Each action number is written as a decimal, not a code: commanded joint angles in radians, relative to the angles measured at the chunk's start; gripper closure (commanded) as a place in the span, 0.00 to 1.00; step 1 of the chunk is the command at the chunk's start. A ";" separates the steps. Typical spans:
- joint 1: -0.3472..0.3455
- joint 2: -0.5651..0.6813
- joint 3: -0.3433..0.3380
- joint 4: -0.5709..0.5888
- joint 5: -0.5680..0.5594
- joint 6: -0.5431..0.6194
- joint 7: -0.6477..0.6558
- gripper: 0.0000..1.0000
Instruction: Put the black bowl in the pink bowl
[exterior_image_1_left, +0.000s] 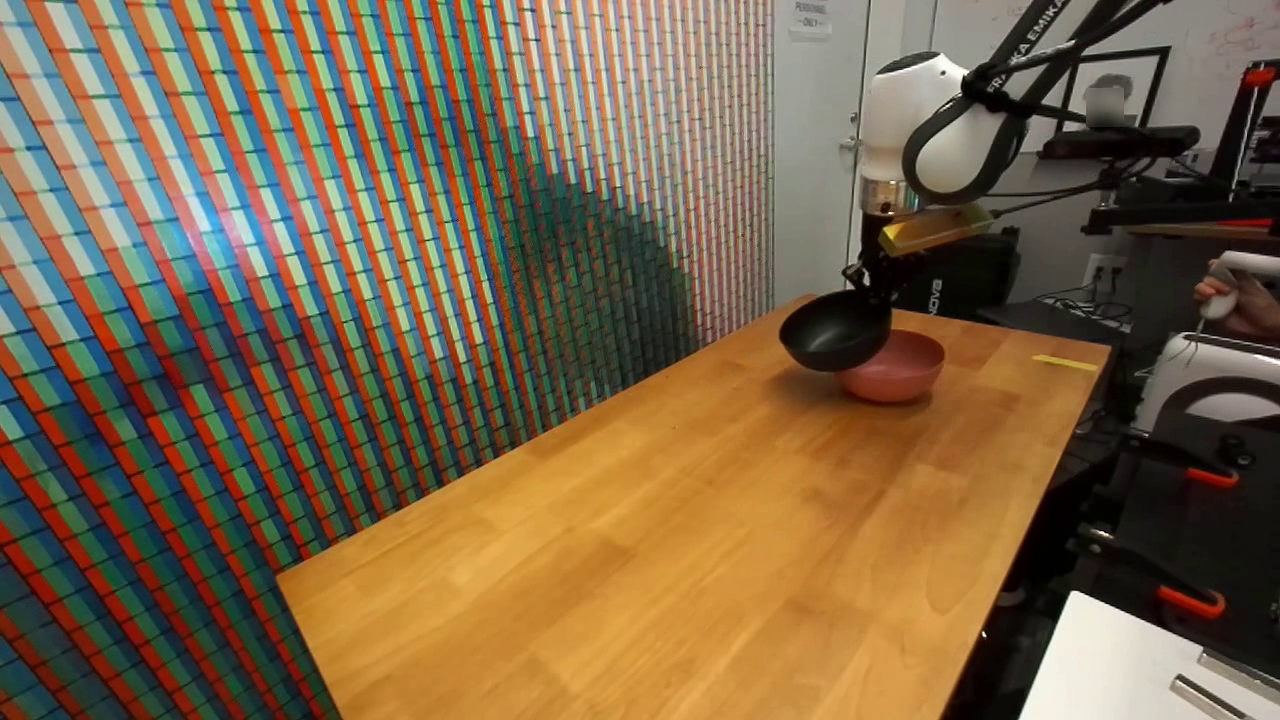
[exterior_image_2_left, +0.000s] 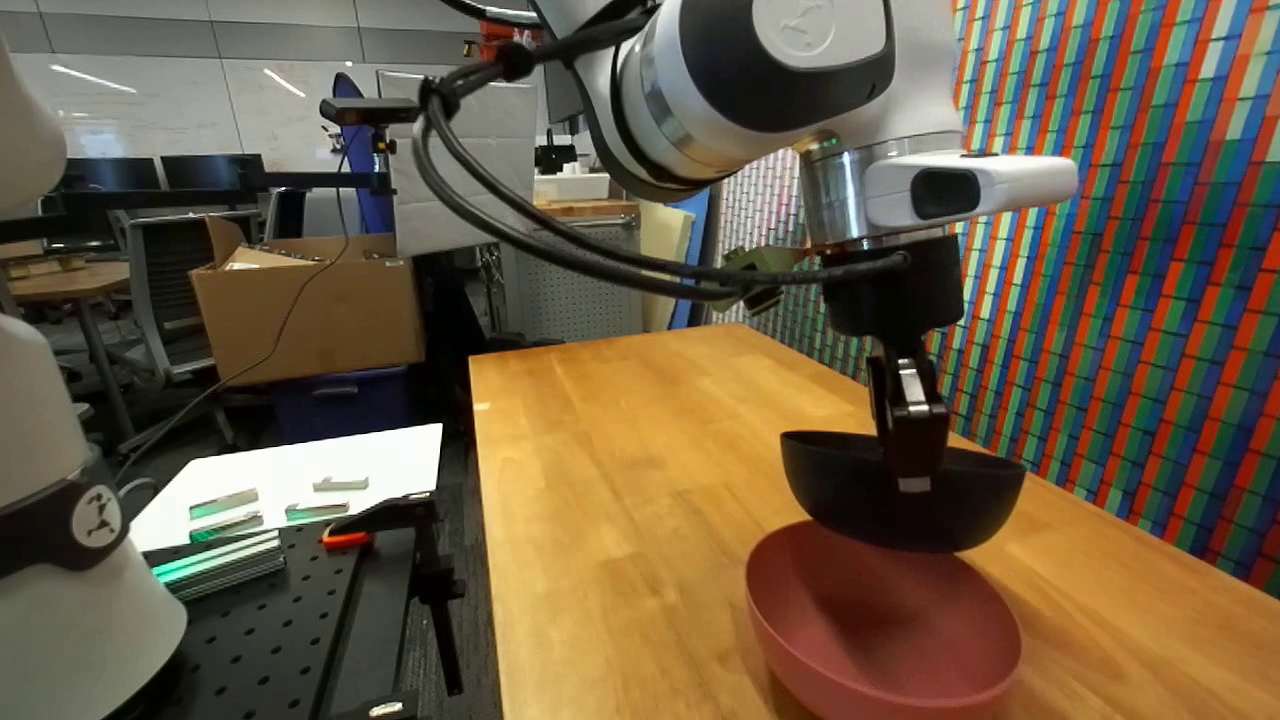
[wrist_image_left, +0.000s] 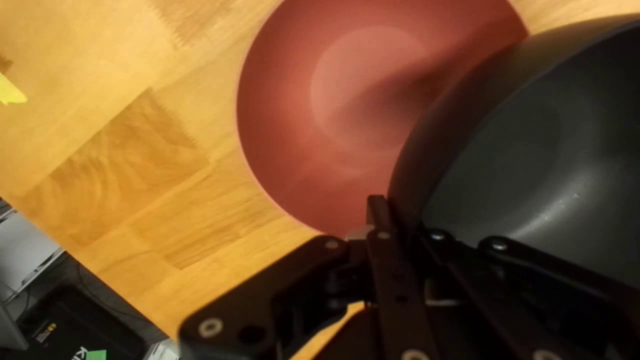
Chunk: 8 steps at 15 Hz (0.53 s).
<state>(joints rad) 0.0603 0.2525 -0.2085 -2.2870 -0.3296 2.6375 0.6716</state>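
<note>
Black bowl, in an exterior view: is being held aloft over the surface, tilted down away from the jaws.

Pink bowl, in an exterior view: is being supported upright on the surface, the black bowl being held above and partly beyond its far rim; contact is not clearly being shown.

Jaws, in the wrist view: the black bowl's rim is being clamped between them; the pink bowl's inside is being overlapped at one side only.

Bowl-in-bowl step: alignment is apparently being carried out, release being yet to come.

Black bowl's next move: a shift toward the pink bowl's centre, levelling, lowering and parting of the jaws are probably being called for.
</note>
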 joint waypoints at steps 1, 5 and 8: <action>-0.042 -0.045 -0.009 -0.047 0.027 -0.012 -0.052 0.95; -0.063 -0.066 -0.001 -0.081 0.050 -0.012 -0.082 0.94; -0.069 -0.104 0.007 -0.096 0.084 -0.010 -0.106 0.95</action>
<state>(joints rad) 0.0076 0.2210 -0.2158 -2.3502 -0.2953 2.6376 0.6190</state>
